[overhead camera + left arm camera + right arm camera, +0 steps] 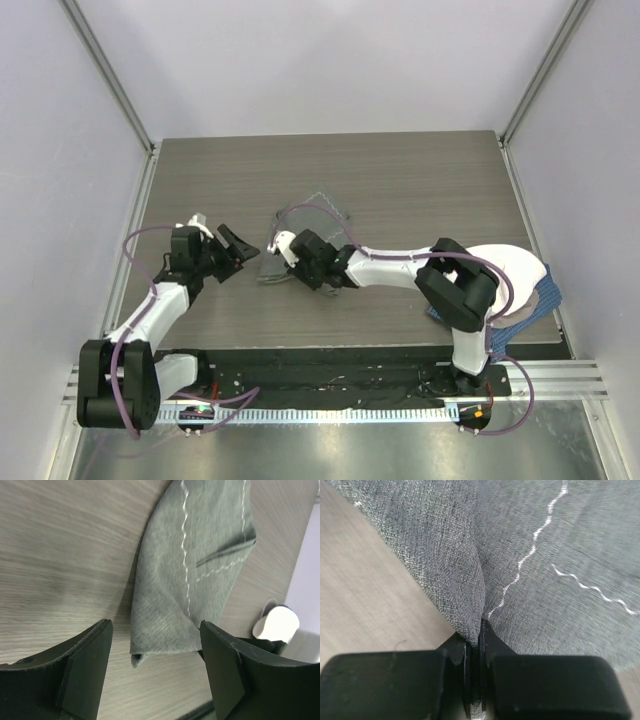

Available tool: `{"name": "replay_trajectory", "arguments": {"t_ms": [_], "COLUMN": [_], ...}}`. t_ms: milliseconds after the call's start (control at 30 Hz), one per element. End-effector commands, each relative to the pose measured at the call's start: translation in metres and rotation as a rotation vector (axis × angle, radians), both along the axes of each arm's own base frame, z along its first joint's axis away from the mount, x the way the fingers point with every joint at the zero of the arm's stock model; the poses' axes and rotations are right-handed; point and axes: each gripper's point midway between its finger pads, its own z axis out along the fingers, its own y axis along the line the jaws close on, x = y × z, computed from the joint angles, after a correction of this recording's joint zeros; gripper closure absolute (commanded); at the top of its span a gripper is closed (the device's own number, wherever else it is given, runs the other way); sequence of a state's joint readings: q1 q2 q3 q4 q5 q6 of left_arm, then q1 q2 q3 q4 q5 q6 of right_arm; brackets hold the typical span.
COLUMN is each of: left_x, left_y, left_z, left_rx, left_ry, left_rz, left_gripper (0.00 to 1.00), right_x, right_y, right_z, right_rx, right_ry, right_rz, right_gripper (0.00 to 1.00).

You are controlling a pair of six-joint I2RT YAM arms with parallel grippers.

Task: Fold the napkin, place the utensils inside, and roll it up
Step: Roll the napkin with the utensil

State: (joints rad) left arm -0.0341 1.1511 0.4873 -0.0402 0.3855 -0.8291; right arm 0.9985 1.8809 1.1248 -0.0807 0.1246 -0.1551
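Observation:
The grey-green napkin (318,220) lies folded on the wood table, its pale wavy hem lines showing in the left wrist view (200,565). My right gripper (296,268) is shut on a pinched fold of the napkin's near edge; in the right wrist view (480,635) the cloth (530,545) rises straight out of the closed jaws. My left gripper (243,254) is open and empty just left of the napkin; its fingers (87,665) are above the table, with no part of the napkin between them. No fork is in view.
A cream-white cloth (515,268) and a blue checked cloth (545,298) lie at the table's right edge, behind my right arm. White walls enclose the table on the left, right and back.

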Motion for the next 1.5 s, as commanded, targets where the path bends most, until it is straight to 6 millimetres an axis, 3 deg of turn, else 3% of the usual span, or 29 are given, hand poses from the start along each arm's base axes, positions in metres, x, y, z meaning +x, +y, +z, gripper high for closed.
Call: {"name": "replay_trajectory", "arguments": {"t_ms": [0,67,300,400,600,833,1067,1467], "left_x": [0.0,-0.003,-0.02,-0.028,-0.029,-0.036,-0.024,-0.008], "left_y": [0.017,0.016,0.0,0.0,-0.016,-0.028,-0.031,-0.037], "left_z": [0.003,0.001,-0.005,-0.012,-0.005,-0.015,-0.014,-0.018], "left_rx": [0.111,0.118,0.084,0.09,0.04,0.044,0.05,0.043], "left_ry": [-0.059,-0.059,-0.039,-0.032,-0.075,-0.05,-0.067,-0.083], "left_rz": [0.039,0.028,-0.049,-0.056,-0.12,-0.172,-0.178,-0.189], "left_gripper": [0.25,0.25,0.25,0.25,0.25,0.25,0.28,0.42], "right_x": [-0.041,-0.047,-0.04,-0.032,-0.023,-0.017,-0.016,-0.016], "right_y": [0.004,0.008,0.004,-0.003,-0.011,-0.014,-0.016,-0.017], "right_z": [-0.008,-0.011,-0.019,-0.03,-0.047,-0.054,-0.056,-0.056], "right_rx": [0.008,0.036,0.128,0.144,0.163,0.174,0.174,0.171], "right_ry": [0.345,0.436,0.685,0.745,0.828,0.867,0.881,0.894], "right_rz": [0.059,0.072,0.023,-0.008,-0.053,-0.086,-0.088,-0.087], "right_gripper": [0.99,0.99,0.99,0.99,0.99,0.99,0.99,0.99]}}
